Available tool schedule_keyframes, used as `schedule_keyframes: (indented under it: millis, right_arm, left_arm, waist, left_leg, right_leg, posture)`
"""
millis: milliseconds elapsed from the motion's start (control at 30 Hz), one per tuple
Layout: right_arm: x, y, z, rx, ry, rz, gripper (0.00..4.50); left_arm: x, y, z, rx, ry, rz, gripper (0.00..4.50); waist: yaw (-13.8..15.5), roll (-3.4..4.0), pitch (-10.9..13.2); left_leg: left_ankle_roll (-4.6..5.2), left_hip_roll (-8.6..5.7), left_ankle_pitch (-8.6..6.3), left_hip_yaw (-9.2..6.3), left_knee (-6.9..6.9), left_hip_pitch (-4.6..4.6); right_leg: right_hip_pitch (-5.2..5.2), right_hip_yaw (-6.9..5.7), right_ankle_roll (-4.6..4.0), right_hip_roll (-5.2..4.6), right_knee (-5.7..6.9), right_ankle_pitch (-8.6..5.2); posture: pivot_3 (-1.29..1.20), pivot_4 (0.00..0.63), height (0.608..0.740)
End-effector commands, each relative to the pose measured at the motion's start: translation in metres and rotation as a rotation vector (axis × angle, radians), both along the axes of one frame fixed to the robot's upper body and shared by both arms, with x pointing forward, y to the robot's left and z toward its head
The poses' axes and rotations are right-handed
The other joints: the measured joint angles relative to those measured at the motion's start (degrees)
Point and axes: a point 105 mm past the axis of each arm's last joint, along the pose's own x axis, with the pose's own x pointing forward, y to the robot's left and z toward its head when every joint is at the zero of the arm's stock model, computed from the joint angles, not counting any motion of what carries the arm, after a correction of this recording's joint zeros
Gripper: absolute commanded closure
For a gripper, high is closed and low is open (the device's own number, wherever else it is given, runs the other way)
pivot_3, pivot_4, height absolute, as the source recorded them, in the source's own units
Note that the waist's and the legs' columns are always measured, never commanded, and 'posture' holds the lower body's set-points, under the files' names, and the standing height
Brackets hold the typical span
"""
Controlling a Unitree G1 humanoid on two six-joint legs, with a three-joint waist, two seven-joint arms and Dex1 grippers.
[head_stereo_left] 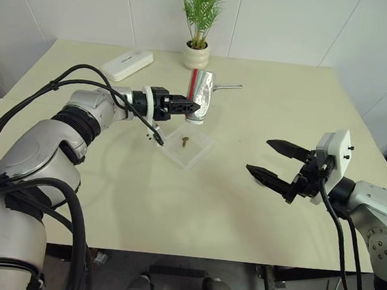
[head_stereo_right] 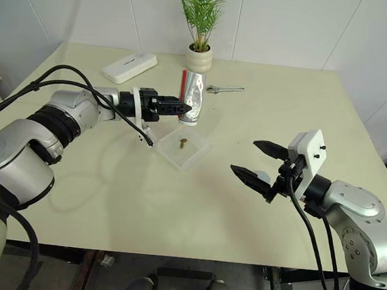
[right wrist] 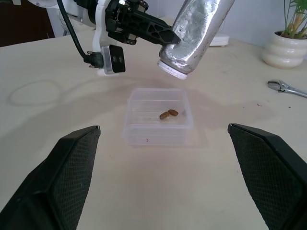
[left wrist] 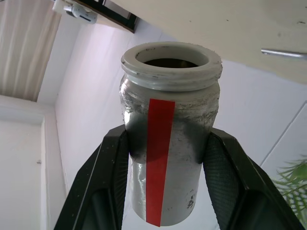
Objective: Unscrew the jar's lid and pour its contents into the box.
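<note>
Above the clear square plastic box (right wrist: 158, 116), my left gripper (head_stereo_left: 187, 106) pinches the upturned silvery red-striped jar (head_stereo_left: 200, 98); my right gripper (head_stereo_left: 274, 163) is spread

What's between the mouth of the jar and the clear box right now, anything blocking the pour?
Nothing visible. The left claw holds the jar tipped mouth-down above the box, with open air between them. The lid is already off, and two pellets lie in the box.

Crinkled shiny metal-foil jar (right wrist: 196, 29) (red strip) above a clear glossy plastic box (right wrist: 158, 125).
</note>
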Motion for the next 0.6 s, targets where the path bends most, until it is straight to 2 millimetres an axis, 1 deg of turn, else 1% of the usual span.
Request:
schedule_keyframes:
  millis: [33, 67, 133, 233, 267, 300, 333, 367, 400, 433, 533, 600]
  right_arm:
    - [-0.003, -0.002, 0.011, -0.015, -0.048, 0.007, 0.00]
    - [-0.004, -0.003, 0.011, -0.016, -0.047, 0.009, 0.00]
    - [-0.004, -0.004, 0.011, -0.020, -0.045, 0.014, 0.00]
    - [-0.004, -0.005, 0.012, -0.028, -0.043, 0.020, 0.00]
    - [-0.003, -0.006, 0.012, -0.031, -0.042, 0.023, 0.00]
    - [-0.003, -0.006, 0.012, -0.033, -0.042, 0.026, 0.00]
    - [-0.003, -0.006, 0.013, -0.036, -0.042, 0.029, 0.00]
    - [-0.002, -0.006, 0.013, -0.038, -0.042, 0.032, 0.00]
    - [-0.002, -0.006, 0.013, -0.038, -0.043, 0.033, 0.00]
    - [-0.001, -0.006, 0.014, -0.042, -0.043, 0.038, 0.00]
    - [-0.001, -0.006, 0.015, -0.047, -0.044, 0.046, 0.00]
    - [-0.001, -0.006, 0.015, -0.053, -0.042, 0.052, 0.00]
  left_arm:
    - [0.003, 0.022, 0.012, -0.286, 0.303, 0.130, 2.60]
    - [0.003, 0.027, 0.011, -0.372, 0.408, 0.158, 2.60]
    - [0.002, 0.032, 0.009, -0.448, 0.505, 0.189, 2.60]
    - [0.008, 0.051, 0.008, -0.747, 0.707, 0.255, 2.60]
    - [0.013, 0.057, 0.005, -0.876, 0.796, 0.282, 2.60]
    - [0.015, 0.061, 0.002, -0.952, 0.861, 0.300, 2.60]
    - [0.016, 0.064, 0.001, -1.045, 0.937, 0.288, 2.60]
    - [0.016, 0.066, 0.001, -1.101, 0.991, 0.276, 2.60]
    - [0.017, 0.069, -0.004, -1.159, 1.058, 0.278, 2.60]
    - [0.020, 0.076, -0.005, -1.331, 1.172, 0.238, 2.60]
    - [0.024, 0.095, -0.017, -1.635, 1.430, 0.153, 2.60]
    - [0.023, 0.105, -0.028, -1.742, 1.556, 0.128, 2.60]
  waist:
    - [0.0, 0.00, 0.0]
    - [0.0, 0.00, 0.0]
    - [0.0, 0.01, 0.0]
    - [0.1, 0.02, 0.0]
    - [0.1, 0.03, 0.0]
    - [0.1, 0.04, 0.0]
    - [0.1, 0.03, 0.0]
    - [0.1, 0.03, 0.0]
    - [0.1, 0.03, 0.0]
    - [0.1, 0.04, 0.0]
    - [0.0, 0.07, 0.0]
    - [-0.3, 0.07, 0.0]
  left_leg:
    - [0.00, 0.01, 0.00, 0.00, 0.00, 0.00]
    - [0.00, 0.01, 0.00, 0.01, -0.01, 0.00]
    - [0.00, 0.01, 0.00, 0.03, -0.01, 0.01]
    - [0.00, 0.00, 0.00, 0.04, 0.01, 0.01]
    - [0.00, 0.00, 0.00, 0.04, 0.03, 0.01]
    - [0.00, 0.00, 0.00, 0.06, 0.06, 0.02]
    - [0.01, 0.00, 0.01, 0.06, 0.08, 0.05]
    - [0.01, 0.01, 0.01, 0.06, 0.11, 0.04]
    - [0.02, 0.01, 0.02, 0.06, 0.12, 0.06]
    - [0.03, 0.02, 0.03, 0.06, 0.13, 0.05]
    - [0.04, 0.01, 0.05, 0.06, 0.23, 0.10]
    - [0.06, 0.01, 0.07, 0.06, 0.28, 0.15]
  right_leg:
    - [0.00, 0.00, 0.00, 0.00, 0.00, 0.00]
    - [-0.01, 0.00, 0.00, 0.00, 0.00, 0.00]
    - [-0.01, 0.00, -0.01, -0.01, 0.00, 0.00]
    - [0.01, 0.01, -0.02, -0.02, 0.01, 0.01]
    - [0.02, 0.01, -0.03, -0.02, 0.02, 0.01]
    - [0.04, 0.01, -0.04, -0.02, 0.03, 0.02]
    - [0.06, 0.02, -0.05, -0.03, 0.07, 0.02]
    - [0.05, 0.01, -0.06, -0.02, 0.10, 0.03]
    - [0.05, 0.02, -0.07, -0.02, 0.16, 0.04]
    - [0.04, 0.02, -0.08, -0.01, 0.20, 0.04]
    - [0.05, 0.05, -0.09, -0.01, 0.37, 0.04]
    - [0.06, 0.07, -0.10, -0.01, 0.47, 0.05]
  posture:
    - [0.00, 0.150, 0.740]
    - [0.00, 0.150, 0.740]
    - [0.00, 0.150, 0.740]
    - [0.00, 0.150, 0.740]
    - [0.00, 0.150, 0.740]
    - [0.00, 0.150, 0.740]
    - [0.00, 0.150, 0.740]
    - [0.00, 0.150, 0.740]
    - [0.00, 0.150, 0.740]
    - [0.00, 0.150, 0.740]
    - [0.00, 0.150, 0.740]
    - [0.00, 0.150, 0.740]
